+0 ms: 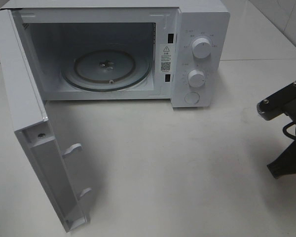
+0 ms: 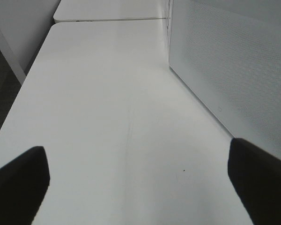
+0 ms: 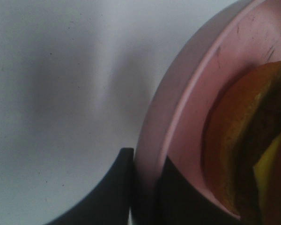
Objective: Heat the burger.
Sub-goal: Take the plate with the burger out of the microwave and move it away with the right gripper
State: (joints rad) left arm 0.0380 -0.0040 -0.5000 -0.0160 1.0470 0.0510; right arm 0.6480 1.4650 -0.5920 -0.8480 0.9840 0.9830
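From my remote seat, my right gripper has its dark fingers pinched narrow on the rim of a pink plate, one finger outside the rim and the other just inside it. The burger sits on that plate, close beside the inner finger, its golden-brown bun filling the near edge of the wrist view, with a sliver of yellow and green at the side. My left gripper hangs with its fingers spread wide over bare white table, nothing between them; the outer face of the microwave's open door stands just beyond one fingertip. In the high view the microwave door is swung fully open, showing the glass turntable inside, and only the right arm shows at the edge.
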